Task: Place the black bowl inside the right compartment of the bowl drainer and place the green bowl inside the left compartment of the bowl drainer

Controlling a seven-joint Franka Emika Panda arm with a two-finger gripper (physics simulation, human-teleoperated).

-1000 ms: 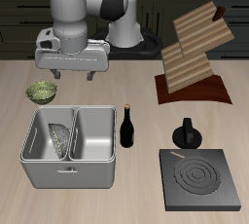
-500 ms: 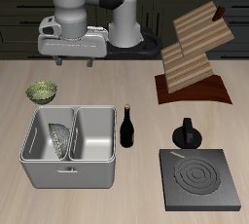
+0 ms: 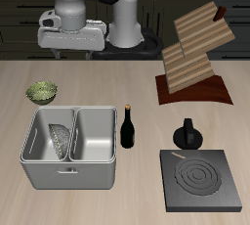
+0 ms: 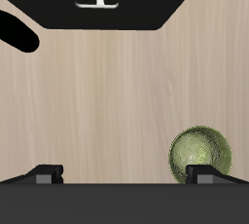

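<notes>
The gripper [image 3: 70,55] hangs high at the table's far side, its 2 fingers spread wide and empty. The green bowl [image 3: 41,92] sits on the table almost beneath it, slightly nearer the front edge, just behind the bowl drainer [image 3: 70,175], where the black bowl [image 3: 61,141] leans in 1 basin.

Green bowl [image 4: 200,154] well below the hand [image 4: 126,173].
</notes>
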